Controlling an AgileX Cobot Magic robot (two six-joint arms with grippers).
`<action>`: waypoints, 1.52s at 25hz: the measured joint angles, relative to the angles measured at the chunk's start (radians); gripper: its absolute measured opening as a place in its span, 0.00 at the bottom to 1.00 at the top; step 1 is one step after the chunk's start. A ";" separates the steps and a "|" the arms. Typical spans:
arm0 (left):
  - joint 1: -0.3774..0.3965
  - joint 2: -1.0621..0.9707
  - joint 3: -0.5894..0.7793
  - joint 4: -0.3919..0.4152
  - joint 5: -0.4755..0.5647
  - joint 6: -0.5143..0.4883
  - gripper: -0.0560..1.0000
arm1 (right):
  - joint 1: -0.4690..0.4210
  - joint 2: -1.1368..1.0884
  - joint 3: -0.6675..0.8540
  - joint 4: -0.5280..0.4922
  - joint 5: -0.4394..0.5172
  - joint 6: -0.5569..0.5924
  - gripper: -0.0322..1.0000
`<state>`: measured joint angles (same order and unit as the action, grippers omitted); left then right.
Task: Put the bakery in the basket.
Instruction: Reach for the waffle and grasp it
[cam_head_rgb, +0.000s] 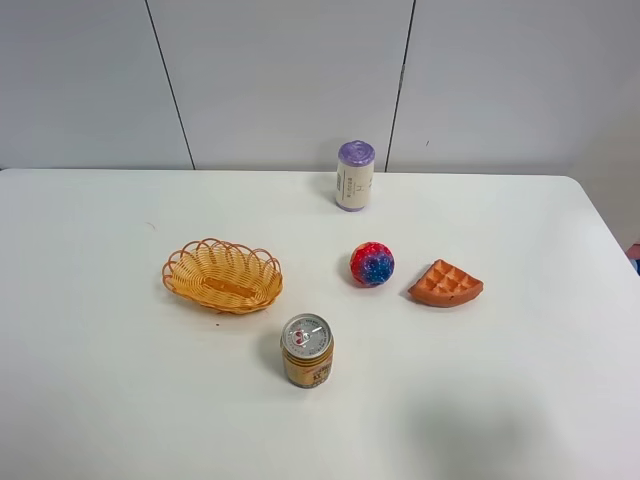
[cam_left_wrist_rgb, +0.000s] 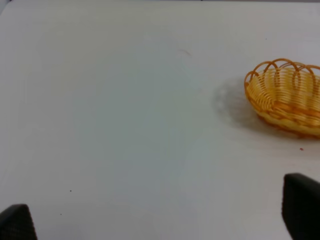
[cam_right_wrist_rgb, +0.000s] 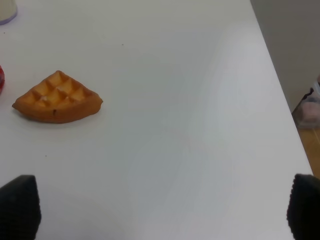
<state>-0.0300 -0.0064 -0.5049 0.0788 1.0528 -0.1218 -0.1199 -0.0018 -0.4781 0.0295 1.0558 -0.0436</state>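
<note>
The bakery, an orange-brown waffle wedge (cam_head_rgb: 446, 284), lies flat on the white table, right of centre; the right wrist view shows it too (cam_right_wrist_rgb: 57, 98). The woven yellow-orange basket (cam_head_rgb: 222, 275) stands empty at the left of centre, and its rim also shows in the left wrist view (cam_left_wrist_rgb: 286, 95). Neither arm shows in the exterior high view. My left gripper (cam_left_wrist_rgb: 160, 220) is open over bare table, well apart from the basket. My right gripper (cam_right_wrist_rgb: 160, 210) is open over bare table, apart from the waffle.
A red-and-blue speckled ball (cam_head_rgb: 372, 264) lies between basket and waffle. A drink can (cam_head_rgb: 307, 350) stands nearer the front. A purple-topped cylinder (cam_head_rgb: 355, 175) stands at the back. The table's right edge (cam_right_wrist_rgb: 280, 85) is near my right gripper.
</note>
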 joint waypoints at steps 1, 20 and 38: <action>0.000 0.000 0.000 0.000 0.000 0.000 1.00 | 0.000 0.000 0.000 0.000 0.000 0.000 1.00; 0.000 0.000 0.000 0.000 0.000 0.000 1.00 | 0.000 0.024 0.000 0.000 0.000 0.018 1.00; 0.000 0.000 0.000 0.000 0.000 0.000 1.00 | 0.000 0.641 -0.286 0.027 0.014 0.019 1.00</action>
<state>-0.0300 -0.0064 -0.5049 0.0788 1.0528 -0.1218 -0.1199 0.6388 -0.7642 0.0569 1.0702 -0.0245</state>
